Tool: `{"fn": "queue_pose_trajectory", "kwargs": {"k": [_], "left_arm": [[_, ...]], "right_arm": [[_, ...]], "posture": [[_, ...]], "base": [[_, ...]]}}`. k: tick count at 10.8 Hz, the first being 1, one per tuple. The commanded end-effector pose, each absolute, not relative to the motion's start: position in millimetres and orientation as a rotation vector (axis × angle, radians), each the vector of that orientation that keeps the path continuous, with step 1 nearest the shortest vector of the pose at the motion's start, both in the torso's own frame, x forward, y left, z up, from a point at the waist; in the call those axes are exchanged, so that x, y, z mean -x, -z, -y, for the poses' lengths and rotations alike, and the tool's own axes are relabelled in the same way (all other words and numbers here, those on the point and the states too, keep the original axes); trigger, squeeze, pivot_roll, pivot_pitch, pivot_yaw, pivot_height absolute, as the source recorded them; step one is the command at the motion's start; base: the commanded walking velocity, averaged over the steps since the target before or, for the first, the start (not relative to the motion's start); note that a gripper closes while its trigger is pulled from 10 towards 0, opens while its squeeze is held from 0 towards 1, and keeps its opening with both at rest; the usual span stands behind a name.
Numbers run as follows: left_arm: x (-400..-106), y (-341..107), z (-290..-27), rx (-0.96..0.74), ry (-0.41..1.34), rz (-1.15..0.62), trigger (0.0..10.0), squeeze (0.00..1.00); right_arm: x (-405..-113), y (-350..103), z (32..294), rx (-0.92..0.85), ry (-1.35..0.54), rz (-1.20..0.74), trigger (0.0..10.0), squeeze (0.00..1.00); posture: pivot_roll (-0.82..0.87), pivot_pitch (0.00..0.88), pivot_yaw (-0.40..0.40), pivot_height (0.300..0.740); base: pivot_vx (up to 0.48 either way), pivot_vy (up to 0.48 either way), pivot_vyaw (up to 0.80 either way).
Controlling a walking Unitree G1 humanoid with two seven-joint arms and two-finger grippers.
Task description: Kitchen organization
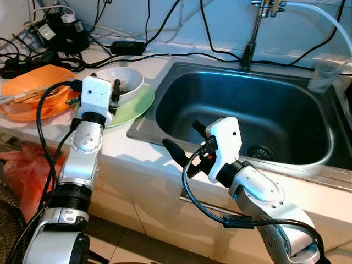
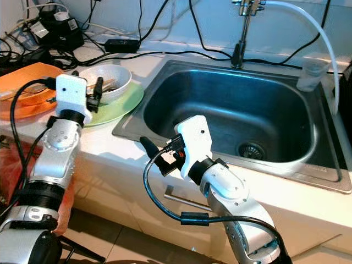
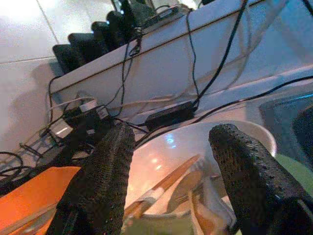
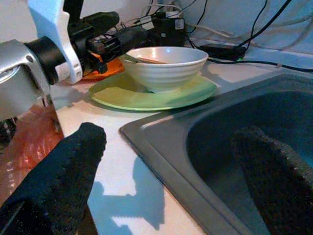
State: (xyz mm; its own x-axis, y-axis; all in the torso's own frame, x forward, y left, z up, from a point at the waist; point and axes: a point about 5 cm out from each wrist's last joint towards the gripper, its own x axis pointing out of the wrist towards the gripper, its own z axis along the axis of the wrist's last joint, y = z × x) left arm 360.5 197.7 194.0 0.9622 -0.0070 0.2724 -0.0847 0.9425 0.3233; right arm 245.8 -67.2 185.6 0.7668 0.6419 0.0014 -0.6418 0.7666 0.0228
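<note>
A white bowl (image 1: 125, 81) holding wooden chopsticks (image 3: 171, 176) and other utensils stands on a green plate (image 1: 135, 107) on the counter, just left of the steel sink (image 1: 144, 131). My left gripper (image 3: 173, 134) is open, level with the bowl's near rim, one finger on each side of it in the left wrist view. Its black finger (image 1: 116, 91) hovers over the plate. My right gripper (image 1: 179, 133) is open over the sink's front left corner, empty, pointing toward the bowl (image 4: 166, 66) and plate (image 4: 146, 95).
Orange plates (image 1: 33, 93) with chopsticks lie at the far left. Black cables and power adapters (image 1: 60, 33) crowd the back of the counter. A faucet (image 1: 253, 38) with a white hose (image 1: 324, 16) stands behind the sink, and a clear cup (image 1: 324, 77) at its right rim.
</note>
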Motion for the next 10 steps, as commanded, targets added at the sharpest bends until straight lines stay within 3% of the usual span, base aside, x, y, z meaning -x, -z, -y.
{"fn": "queue_pose_trajectory", "kwargs": {"k": [1, 10], "left_arm": [[-359.5, -198.7, -203.4, -0.346, -0.063, 0.282, 10.0, 0.00], [-349.2, -221.7, -227.0, -0.369, -0.142, 0.348, 10.0, 0.00]], "right_arm": [[-247.5, -188.9, 64.6, -0.015, -0.711, 0.014, 10.0, 0.00], [-249.6, -187.8, 61.3, -0.018, -0.716, 0.022, 10.0, 0.00]], "posture": [[-0.05, 0.000, 0.057, 0.740], [-0.03, 0.000, 0.063, 0.740]], "base": [[0.000, 0.000, 0.00], [0.000, 0.000, 0.00]]}}
